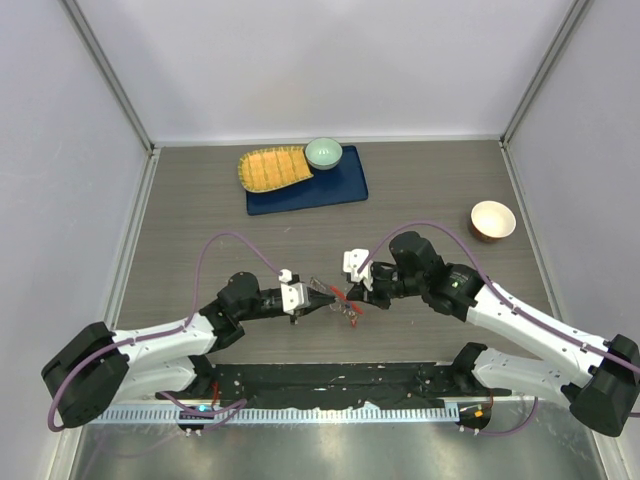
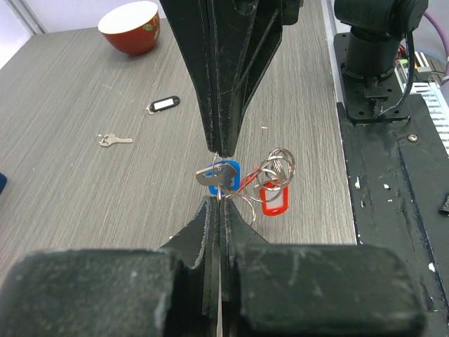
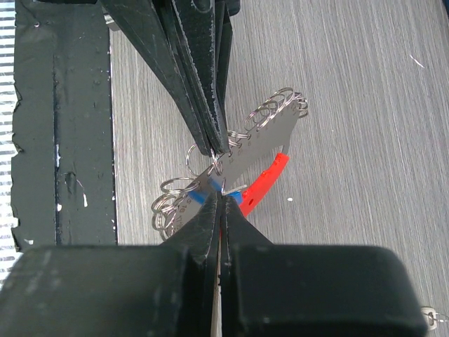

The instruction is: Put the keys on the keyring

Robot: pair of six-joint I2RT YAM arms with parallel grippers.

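My two grippers meet over the table's near middle. The left gripper (image 1: 328, 294) (image 2: 221, 200) is shut on a thin wire ring of the keyring (image 2: 278, 163), a bunch of grey rings with a red plastic tag (image 2: 273, 199). The right gripper (image 1: 350, 293) (image 3: 221, 193) is shut on the blue-headed key (image 2: 226, 174) (image 3: 198, 197), which hangs between both sets of fingertips. The right wrist view shows the rings on a grey metal strip (image 3: 265, 139) with the curved red tag (image 3: 267, 182) behind. I cannot make out a red-headed key.
A bare silver key (image 2: 112, 140) and a black tag (image 2: 163, 105) lie on the wood right of the grippers. A red-brown bowl (image 1: 493, 220) stands at the right. A blue tray (image 1: 330, 185) at the back holds a yellow dish (image 1: 272, 167) and a green bowl (image 1: 323, 152).
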